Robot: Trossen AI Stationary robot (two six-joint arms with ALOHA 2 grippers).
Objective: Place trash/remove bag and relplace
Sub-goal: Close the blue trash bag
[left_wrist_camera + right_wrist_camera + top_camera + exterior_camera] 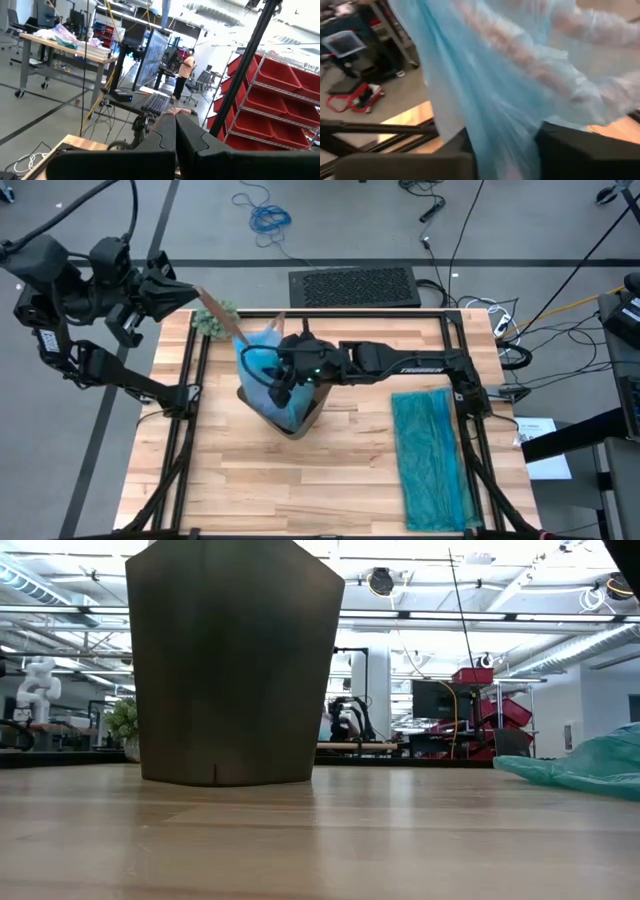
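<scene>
The bag (262, 362), thin light-blue plastic, rises crumpled out of the mouth of a dark bin (292, 418) at the table's middle. The same bin (235, 660) fills the low view. My right gripper (283, 385) reaches in from the table's right, over the bin's mouth, and is opening on the bag (485, 90). My left gripper (215, 308) hangs shut on a thin brown strip, high above the table's far left corner; in its own view the fingers (175, 132) touch each other. The trash is hidden. My right gripper has a bunched stretch of the bag's film (506, 150) between its two fingers (455, 152), several crumpled layers together. It comes from the table's right, slanting downward. The film runs up and away from the fingers in folds; its lower part stays in the bin.
A darker teal plastic bag (432, 455) lies flat on the table's right side, also seen as a teal bag (590, 765) in the low view. A green fuzzy plant (214, 320) sits at the far left corner. Black frame rails (190, 430) run along the table's edges.
</scene>
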